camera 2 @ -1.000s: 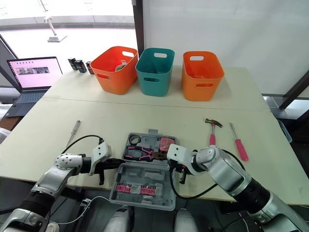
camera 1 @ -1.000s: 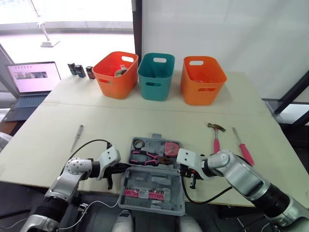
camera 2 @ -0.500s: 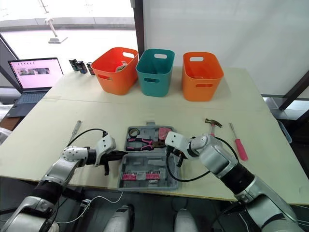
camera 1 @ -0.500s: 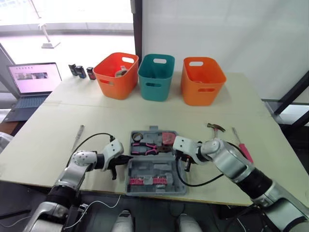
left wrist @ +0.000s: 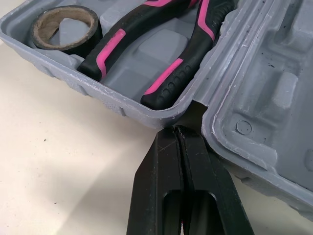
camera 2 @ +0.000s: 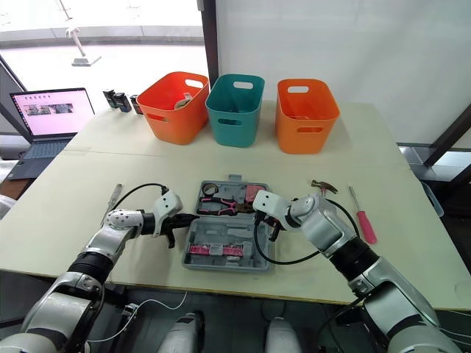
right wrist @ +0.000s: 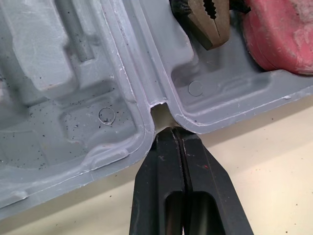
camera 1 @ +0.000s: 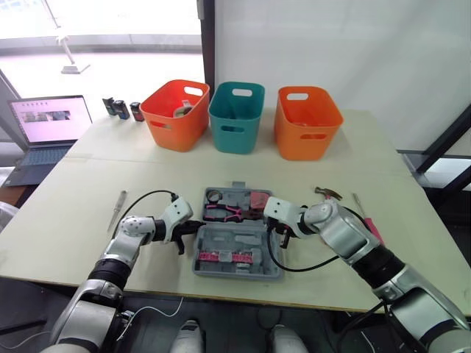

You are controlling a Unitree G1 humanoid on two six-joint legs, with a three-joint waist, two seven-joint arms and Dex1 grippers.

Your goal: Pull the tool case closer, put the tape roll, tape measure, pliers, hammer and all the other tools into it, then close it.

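Both hands, left point(left wrist: 176, 131) and right point(right wrist: 170, 132), are pinched closed on nothing, tips nosed into the hinge notches either side of the open tool case point(camera 1: 235, 234) near the worktop's point(camera 1: 169, 176) front edge. If one tip slips (little purchase there), the case may skew and jolt the pliers point(left wrist: 166, 54) loose.

Left pincer point(left wrist: 177, 133): my two fingers are pressed flat together with nothing between them, tips set against the tool case point(camera 1: 237, 238) at the hinge notch on its left side. Right pincer point(right wrist: 172, 133): fingers likewise pressed together, tips at the hinge notch on the case's right side. Both my forearms lie low and angle inward toward the case.
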